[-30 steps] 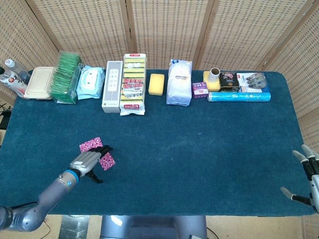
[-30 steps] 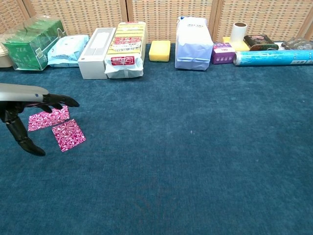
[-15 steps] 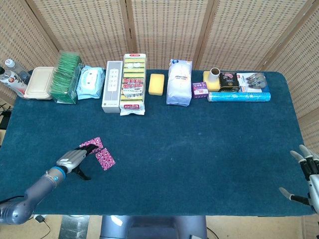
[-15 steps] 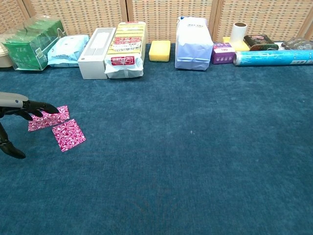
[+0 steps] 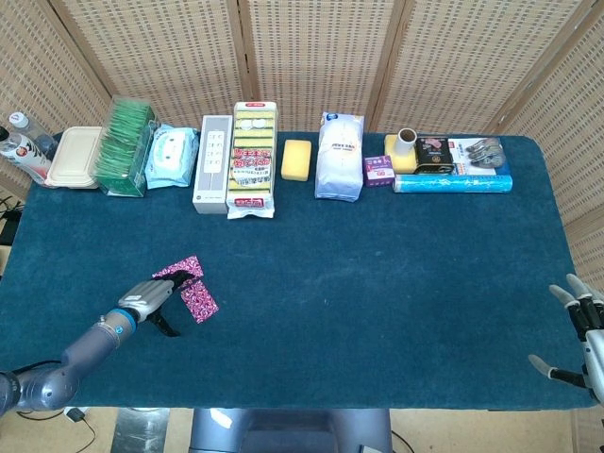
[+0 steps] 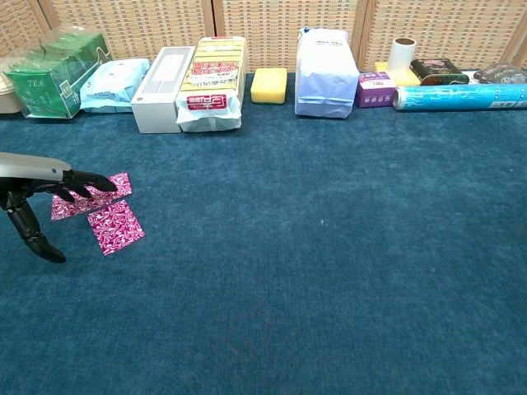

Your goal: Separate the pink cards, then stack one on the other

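As fingertips [image 6: 92,181] press, far card [image 6: 90,195] beneath

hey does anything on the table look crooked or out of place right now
Nothing looks damaged or spilled. The two pink cards, one under the left hand's fingertips and one nearer, lie skewed to each other, corners about touching.

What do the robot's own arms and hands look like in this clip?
The left arm is matte grey-blue tubing with a bright blue ring at the wrist. The left hand has a silver-grey back and black fingers. The right hand shows only at the frame edge: black fingers with pale grey tips. No cables are visible on either.
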Controlling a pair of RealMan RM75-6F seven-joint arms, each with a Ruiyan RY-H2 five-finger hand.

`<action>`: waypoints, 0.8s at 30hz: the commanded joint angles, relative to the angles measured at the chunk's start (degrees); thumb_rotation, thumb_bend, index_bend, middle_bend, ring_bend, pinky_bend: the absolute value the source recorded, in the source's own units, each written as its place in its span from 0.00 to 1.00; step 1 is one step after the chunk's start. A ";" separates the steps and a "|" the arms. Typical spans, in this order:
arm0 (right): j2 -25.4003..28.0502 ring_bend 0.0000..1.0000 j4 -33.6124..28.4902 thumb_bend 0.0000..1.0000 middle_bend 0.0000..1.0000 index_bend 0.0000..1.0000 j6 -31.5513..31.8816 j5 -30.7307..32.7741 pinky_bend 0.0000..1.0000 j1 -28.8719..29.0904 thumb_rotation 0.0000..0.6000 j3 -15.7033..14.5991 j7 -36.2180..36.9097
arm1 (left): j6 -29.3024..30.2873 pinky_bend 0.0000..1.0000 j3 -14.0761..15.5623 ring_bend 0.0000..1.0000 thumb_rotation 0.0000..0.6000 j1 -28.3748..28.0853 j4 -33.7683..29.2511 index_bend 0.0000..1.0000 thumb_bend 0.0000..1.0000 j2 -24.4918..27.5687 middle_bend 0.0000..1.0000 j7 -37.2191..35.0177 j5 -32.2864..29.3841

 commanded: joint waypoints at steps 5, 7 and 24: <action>0.00 0.00 0.05 0.00 0.00 0.10 -0.33 0.24 0.00 0.13 1.00 0.03 0.00 | 0.13 0.07 -0.27 0.00 1.00 -2.27 0.07 0.00 0.05 -1.07 0.00 1.89 -2.98; 0.01 0.00 0.05 0.00 0.00 0.10 -0.36 0.27 0.00 0.14 1.00 0.03 -0.01 | 0.30 0.07 -0.23 0.00 1.00 -2.75 0.01 0.00 0.05 -1.32 0.00 2.32 -3.82; 0.10 0.00 -0.11 0.00 0.00 0.10 -0.77 0.46 0.00 0.28 1.00 -0.02 -0.23 | 2.42 0.07 -0.08 0.00 1.00 -9.09 -3.14 0.00 0.05 -2.09 0.00 7.47 -11.23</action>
